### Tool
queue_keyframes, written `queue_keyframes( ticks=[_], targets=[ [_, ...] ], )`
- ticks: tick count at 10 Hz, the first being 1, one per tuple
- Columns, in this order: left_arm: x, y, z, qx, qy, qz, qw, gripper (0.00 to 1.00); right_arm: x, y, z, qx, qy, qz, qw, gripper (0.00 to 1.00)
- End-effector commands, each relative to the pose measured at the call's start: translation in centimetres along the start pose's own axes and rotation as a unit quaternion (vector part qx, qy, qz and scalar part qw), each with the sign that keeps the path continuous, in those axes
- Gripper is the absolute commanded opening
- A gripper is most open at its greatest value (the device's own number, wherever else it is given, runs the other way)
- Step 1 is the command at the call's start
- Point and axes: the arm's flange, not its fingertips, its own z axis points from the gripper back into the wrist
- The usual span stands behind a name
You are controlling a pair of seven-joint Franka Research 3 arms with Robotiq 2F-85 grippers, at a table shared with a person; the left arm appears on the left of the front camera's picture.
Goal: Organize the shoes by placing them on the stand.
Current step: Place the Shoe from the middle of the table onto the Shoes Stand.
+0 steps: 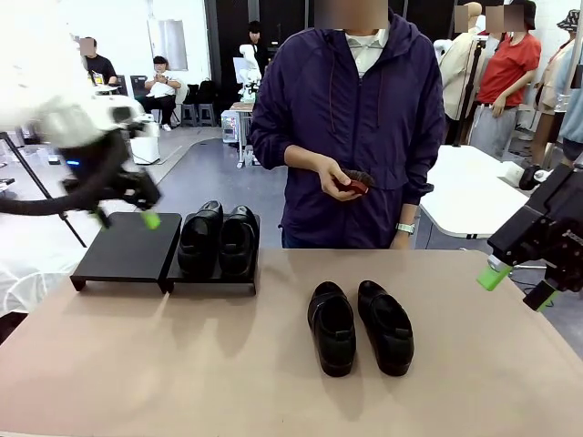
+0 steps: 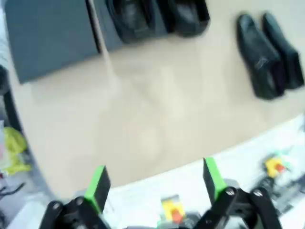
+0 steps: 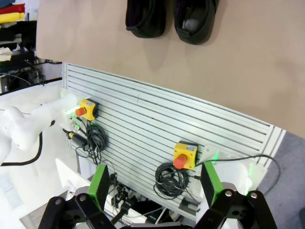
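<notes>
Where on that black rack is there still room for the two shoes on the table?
On the stand, the left platform is bare; two shoes fill the right platform beside it, so that half is crowded. The table is also free in front of the stand and right of the loose pair.

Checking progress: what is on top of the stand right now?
Two shoes sit side by side on the right platform of the stand; the left platform is bare. The surface under the shoes is hidden.
</notes>
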Motion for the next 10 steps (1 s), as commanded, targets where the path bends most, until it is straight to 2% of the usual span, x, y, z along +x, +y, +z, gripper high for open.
queue_keyframes(
  ticks=[1,3,4,5,6,10],
  targets=[
    [-5.2,3.8,1.2,-0.068,0.002,0.045,0.997,1.0,0.1,0.1,0.5,0.002,0.002,-0.003,1.0,1.0],
    [-12.4,6.2,2.6,-0.131,-0.109,0.094,0.981,1.0,0.1,0.1,0.5,0.002,0.002,-0.003,1.0,1.0],
    [-14.8,6.6,2.3,-0.125,-0.131,0.104,0.978,1.0,0.1,0.1,0.5,0.002,0.002,-0.003,1.0,1.0],
    [-15.7,6.7,1.3,-0.086,-0.132,0.117,0.981,1.0,0.1,0.1,0.5,0.002,0.002,-0.003,1.0,1.0],
    [-12.0,7.0,3.4,-0.125,-0.081,0.102,0.984,1.0,0.1,0.1,0.5,0.002,0.002,-0.003,1.0,1.0],
    [-12.0,7.0,3.4,-0.125,-0.081,0.102,0.984,1.0,0.1,0.1,0.5,0.002,0.002,-0.003,1.0,1.0]
  ],
)
